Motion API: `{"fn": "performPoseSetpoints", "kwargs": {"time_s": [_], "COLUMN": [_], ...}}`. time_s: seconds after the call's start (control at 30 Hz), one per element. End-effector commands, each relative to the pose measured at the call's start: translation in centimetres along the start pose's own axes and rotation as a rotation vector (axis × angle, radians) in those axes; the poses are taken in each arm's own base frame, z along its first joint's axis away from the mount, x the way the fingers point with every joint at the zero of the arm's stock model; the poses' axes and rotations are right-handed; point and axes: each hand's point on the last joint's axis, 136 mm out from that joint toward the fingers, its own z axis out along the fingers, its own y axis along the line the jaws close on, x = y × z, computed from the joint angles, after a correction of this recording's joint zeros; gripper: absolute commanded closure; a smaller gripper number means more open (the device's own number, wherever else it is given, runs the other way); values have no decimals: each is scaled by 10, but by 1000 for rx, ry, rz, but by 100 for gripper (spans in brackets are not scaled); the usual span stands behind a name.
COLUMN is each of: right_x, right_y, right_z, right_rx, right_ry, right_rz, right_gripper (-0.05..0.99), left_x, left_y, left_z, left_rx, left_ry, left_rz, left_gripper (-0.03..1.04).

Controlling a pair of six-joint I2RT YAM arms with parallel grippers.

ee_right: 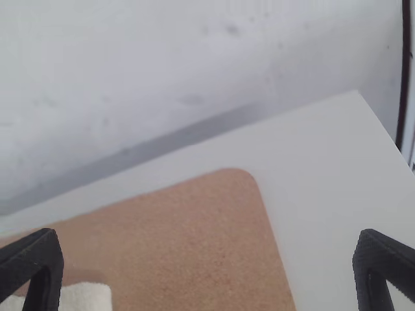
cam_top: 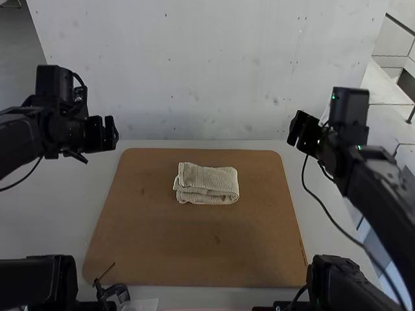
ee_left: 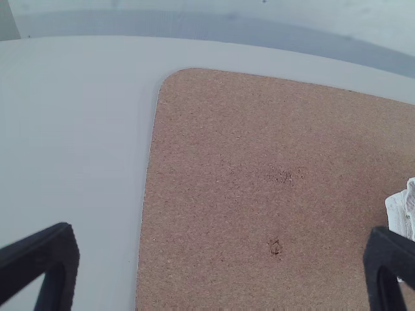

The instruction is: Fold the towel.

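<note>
**Towel (cam_top: 206, 176) lay in a small folded bundle on a brown board (cam_top: 194, 259)**

The beige towel rested flat on the board, nearer its far edge than its near one and roughly midway between the left and right edges. It had been folded into a compact, roughly rectangular bundle with several layers. The layers showed along the side facing the arms, with a rounded bend toward the near right corner and slightly uneven edges on the left. The board, with rounded far corners and a few dark marks on its surface, lay on a white counter (cam_top: 58, 214), which extended past its left and right edges.

The left gripper (cam_top: 110, 133) hung just outside the board's far left corner, well apart from the towel. In the left wrist view its two black fingers stood wide apart with nothing between them, and part of the towel was visible on the board.

The right gripper (cam_top: 296, 128) hung near the board's far right corner, also apart from the towel. In the right wrist view its fingers were spread wide too, holding nothing, and a pale piece of the towel showed on the board.

By the board's near left corner sat a small black device (cam_top: 115, 291) with a thin rod (cam_top: 105, 271) angled upward.
</note>
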Motion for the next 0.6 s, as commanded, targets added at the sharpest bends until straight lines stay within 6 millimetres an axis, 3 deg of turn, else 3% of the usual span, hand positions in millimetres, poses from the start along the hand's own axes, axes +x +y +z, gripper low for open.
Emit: {"fn": "performPoseSetpoints", "kwargs": {"time_s": [0.0, 0.33, 0.57], "right_x": [-11, -3, 4], "right_y": [14, 39, 38], "right_z": [-23, -68, -77], "right_rx": [-98, -286, -302], "right_ry": [-102, -284, -349], "right_rz": [-17, -86, -100], "right_gripper": [-2, -2, -2], "left_x": [-2, 1, 4], "left_y": [-5, -6, -4], "left_z": [-14, -35, -50], "left_rx": [24, 33, 33], "left_ry": [-56, -138, -208], "left_rz": [-9, -4, -3], "left_gripper": [3, 3, 3]}}
